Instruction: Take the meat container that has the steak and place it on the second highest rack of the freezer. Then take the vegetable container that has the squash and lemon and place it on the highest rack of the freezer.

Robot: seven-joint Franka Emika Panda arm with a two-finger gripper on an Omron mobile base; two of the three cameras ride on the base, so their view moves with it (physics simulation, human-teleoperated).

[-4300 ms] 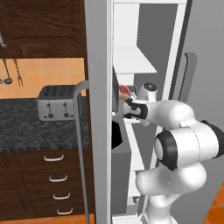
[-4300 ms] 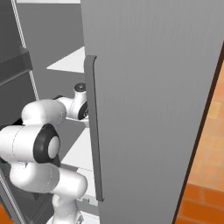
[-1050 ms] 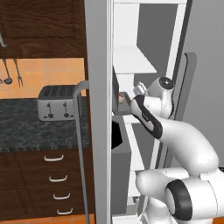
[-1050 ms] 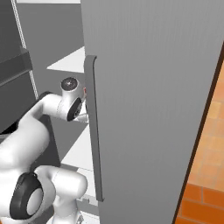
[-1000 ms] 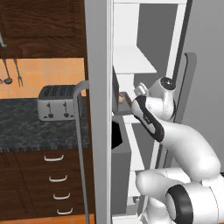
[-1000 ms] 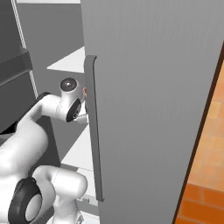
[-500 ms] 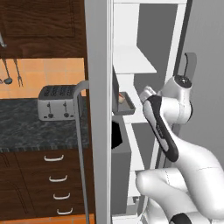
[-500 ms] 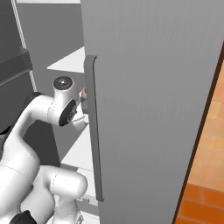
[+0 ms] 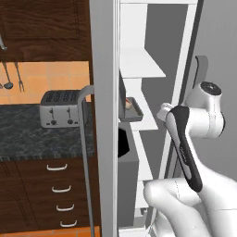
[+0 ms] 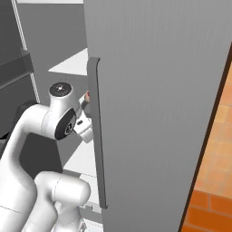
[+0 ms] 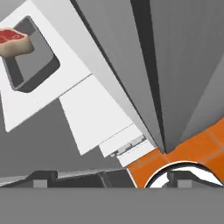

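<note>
Backed away from the shelf since a second ago, the gripper point(image 11: 105, 177) now hangs empty, jaws wide apart. One meat container point(image 9: 134, 111) holding one steak point(image 11: 15, 41) sits on the freezer's point(image 9: 107, 69) second highest rack point(image 9: 143, 115).

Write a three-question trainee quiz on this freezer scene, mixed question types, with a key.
1. True or false: the steak lies inside the gray container.
2. The container rests on: A) the counter, B) a white freezer shelf, C) the floor.
3. Fill in: the gripper is ____ and holds nothing.

Key: 1 true; 2 B; 3 open.
</note>
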